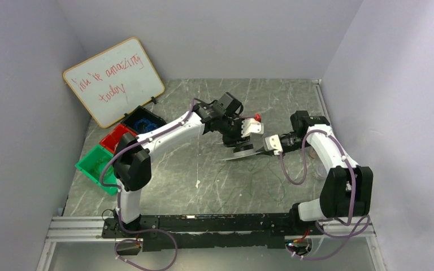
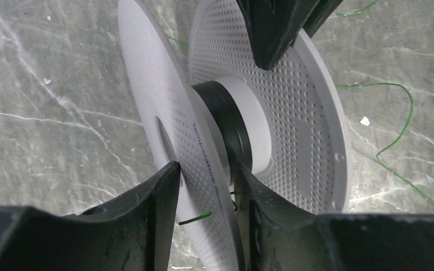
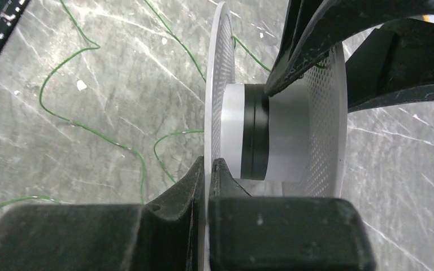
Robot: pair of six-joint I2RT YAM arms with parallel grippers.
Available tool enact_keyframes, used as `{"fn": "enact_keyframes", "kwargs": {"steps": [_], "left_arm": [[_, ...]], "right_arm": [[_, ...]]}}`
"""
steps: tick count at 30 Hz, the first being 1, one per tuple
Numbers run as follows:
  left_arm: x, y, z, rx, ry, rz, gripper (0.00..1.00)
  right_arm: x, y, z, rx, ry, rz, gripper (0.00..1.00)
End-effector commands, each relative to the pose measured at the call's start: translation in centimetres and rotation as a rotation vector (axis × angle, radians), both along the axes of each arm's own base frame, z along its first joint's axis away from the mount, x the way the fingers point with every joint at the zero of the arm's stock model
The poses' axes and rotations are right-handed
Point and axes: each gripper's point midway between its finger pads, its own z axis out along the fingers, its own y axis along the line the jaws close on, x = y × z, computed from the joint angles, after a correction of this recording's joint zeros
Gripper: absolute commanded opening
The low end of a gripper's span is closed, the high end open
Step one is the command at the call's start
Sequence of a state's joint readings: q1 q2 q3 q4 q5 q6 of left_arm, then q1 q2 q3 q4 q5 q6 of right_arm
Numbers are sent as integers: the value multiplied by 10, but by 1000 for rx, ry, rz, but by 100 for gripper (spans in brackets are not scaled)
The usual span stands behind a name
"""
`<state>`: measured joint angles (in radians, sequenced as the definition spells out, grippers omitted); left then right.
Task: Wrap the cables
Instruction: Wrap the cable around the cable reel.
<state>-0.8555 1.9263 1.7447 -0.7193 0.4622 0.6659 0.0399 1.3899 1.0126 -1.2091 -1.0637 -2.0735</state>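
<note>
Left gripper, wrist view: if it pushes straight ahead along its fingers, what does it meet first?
Probably the spool's hub: the left gripper straddles one flange, and its inner finger points at the hub. Depth is uncertain.

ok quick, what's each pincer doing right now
left pincer: open, straddling one flange of the spool, with a gap visible beside it
right pincer: shut on the spool's other flange

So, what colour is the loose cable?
Green; the cable shows best in the right wrist view.
</note>
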Motion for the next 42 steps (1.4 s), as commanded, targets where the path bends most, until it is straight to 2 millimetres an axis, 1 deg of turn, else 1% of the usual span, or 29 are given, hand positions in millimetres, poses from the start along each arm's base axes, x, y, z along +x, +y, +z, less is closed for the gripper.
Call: {"fn": "enact_keyframes", "kwargs": {"steps": [1,3,4,5,7,8,9,13,15,16,17,19,20,22,24,26,27,29,31,33,34,35,36,37,40,42], "left_arm": [[12,-7,8,-7,-89,39,42],[15,-7,9,-7,-102,52,36],[15,-7,9,-6,-101,53,31],[15,-7,8,-5,-101,53,23],[15,-7,8,-3,-98,56,11],[15,-7,8,-4,-99,57,6],[15,-7,8,-4,-98,61,3],[16,-8,10,-10,-90,77,3],[18,-9,14,-23,-83,112,3],[19,-8,16,-31,-77,132,3],[21,-9,20,-43,-74,153,3],[28,-7,30,-76,-63,213,3],[31,-6,36,-97,-52,240,2],[42,-1,50,-141,-32,308,3],[49,4,64,-178,-14,364,3],[59,11,77,-217,-5,417,3],[65,17,87,-250,4,457,2],[73,25,101,-298,32,495,3],[84,36,115,-340,40,566,3],[89,46,135,-393,40,588,2],[91,51,144,-413,47,601,2],[93,57,151,-430,62,619,3],[95,63,159,-457,79,638,3],[97,70,166,-484,101,657,3],[98,87,183,-542,169,738,2],[95,97,193,-573,200,763,3]], "right_arm": [[-25,4,9,36,2,131,0],[-25,4,9,37,7,129,0],[-25,4,9,38,11,128,0],[-24,4,10,39,11,126,0],[-25,4,12,45,28,125,0],[-23,4,14,51,38,118,0],[-22,5,16,56,52,106,0],[-12,7,26,82,94,57,0],[-5,7,36,97,125,19,0],[0,7,40,102,152,-6,5],[5,7,47,111,177,-34,14],[17,6,61,132,275,-122,33],[25,3,68,143,303,-166,44],[39,-6,81,153,334,-242,54],[51,-13,89,162,369,-322,63],[60,-17,95,159,389,-403,69],[63,-19,98,158,390,-442,71],[68,-22,106,170,386,-521,73],[69,-24,118,194,364,-580,75],[64,-20,130,237,360,-623,75],[61,-16,138,256,315,-611,76],[55,-9,137,260,293,-598,76],[49,-1,140,261,246,-589,76],[46,8,139,258,203,-577,77],[41,31,126,248,93,-541,77],[39,47,118,268,63,-505,78]]}}
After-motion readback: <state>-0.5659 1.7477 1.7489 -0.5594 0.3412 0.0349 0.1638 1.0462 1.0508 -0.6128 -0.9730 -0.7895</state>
